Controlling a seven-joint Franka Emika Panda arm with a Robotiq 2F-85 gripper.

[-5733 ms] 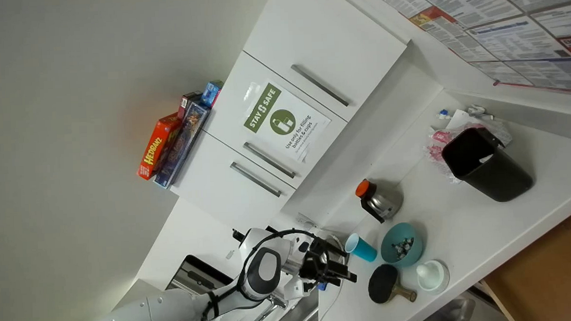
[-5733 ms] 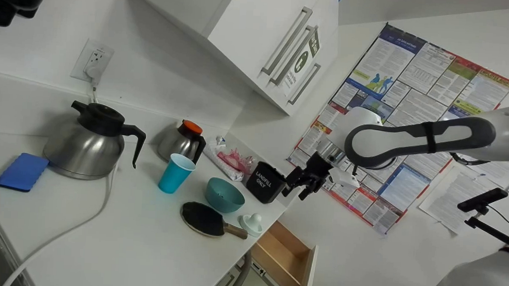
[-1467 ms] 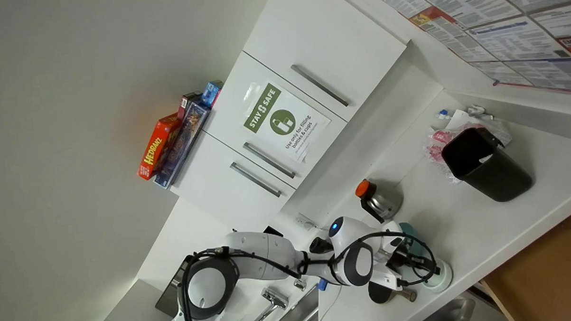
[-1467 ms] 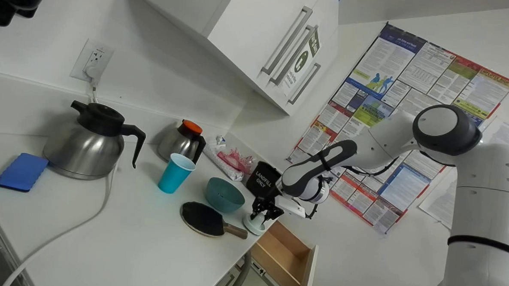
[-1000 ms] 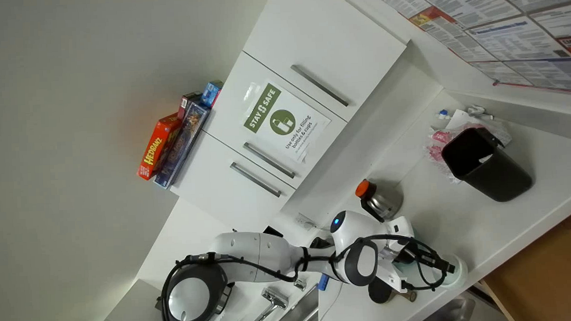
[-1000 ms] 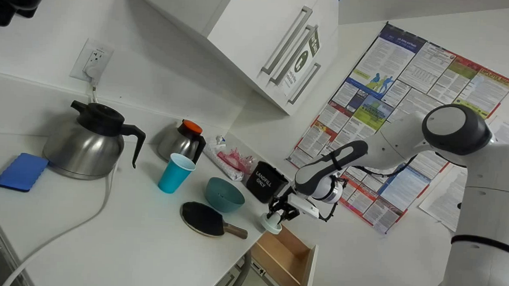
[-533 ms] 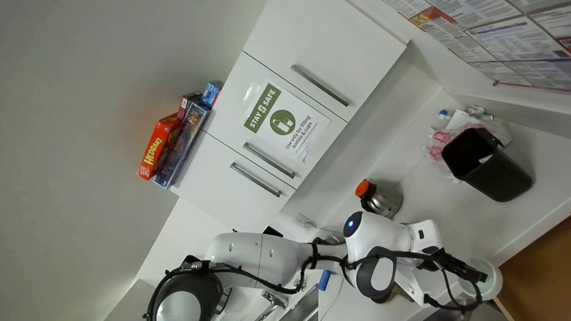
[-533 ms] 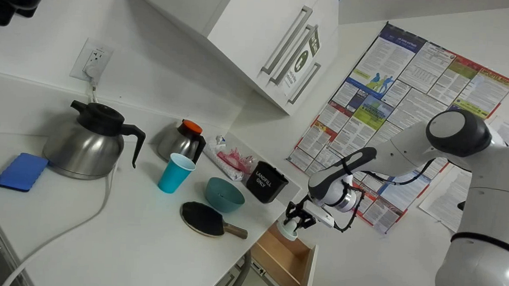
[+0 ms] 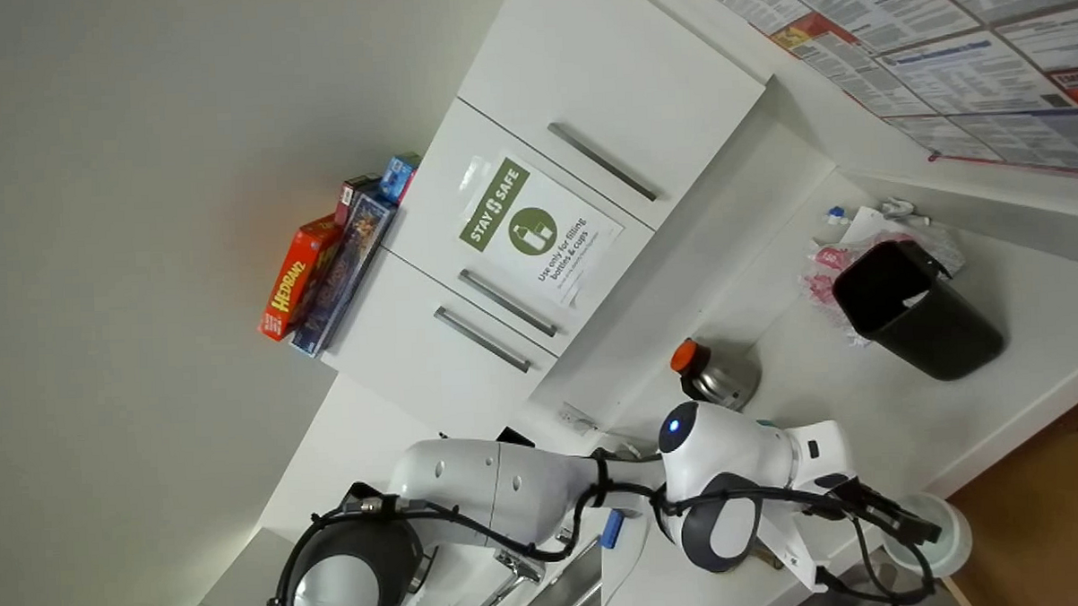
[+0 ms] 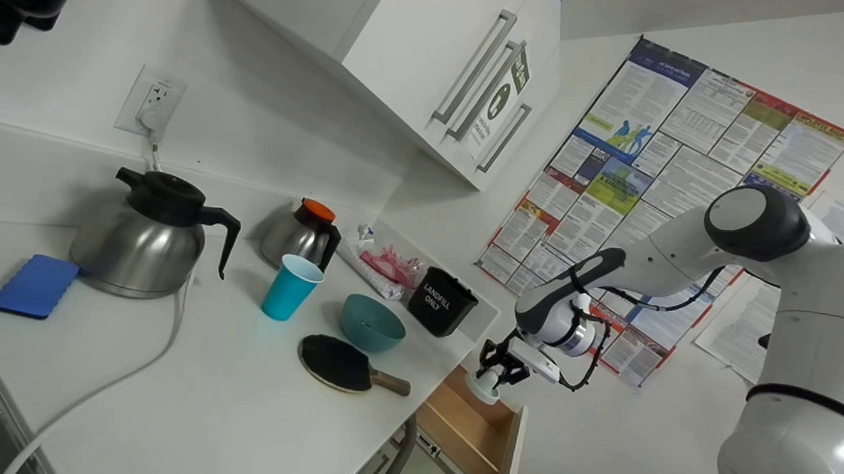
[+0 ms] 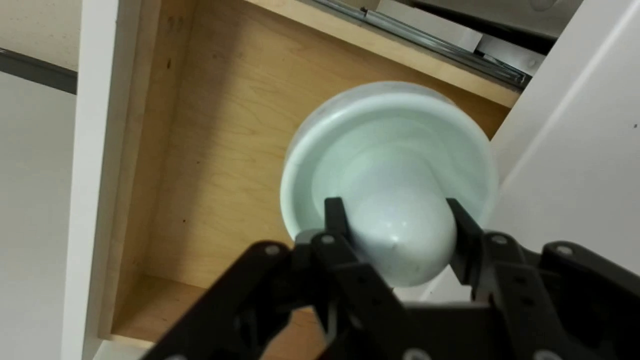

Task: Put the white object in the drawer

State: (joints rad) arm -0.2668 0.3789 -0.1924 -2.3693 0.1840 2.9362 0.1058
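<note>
Holding the white object (image 11: 387,182) by its rounded middle knob, pinched between the fingers (image 11: 335,215) of the black gripper (image 11: 395,202); parted only by the knob's width, pressing on it from either side. Hanging with its round, bowl-like rim just beyond the fingertips, over the open wooden drawer (image 11: 235,150). In the wrist view, overlapping the edge of the white counter (image 11: 590,165) to the right of the fingers; can't tell if touching. Can't tell height over the drawer floor either. Can also see the drawer's front panel (image 11: 92,165) well left of the fingers and a metal slide (image 11: 430,45) beyond them.

Stretched out on the white arm (image 9: 546,491) past the counter edge in an exterior view. Can see on the counter, left of the fingers in an exterior view, a black paddle (image 10: 345,365), a teal bowl (image 10: 372,324) and, up and right of both, a bin (image 10: 442,302) marked LANDFILL ONLY. Farther left of the fingers, can make out a blue cup (image 10: 291,288), an orange-lidded carafe (image 10: 297,239), a larger steel carafe (image 10: 140,246) and a flat blue item (image 10: 36,286). Can spot posters (image 10: 643,225) on the wall above the fingers.
</note>
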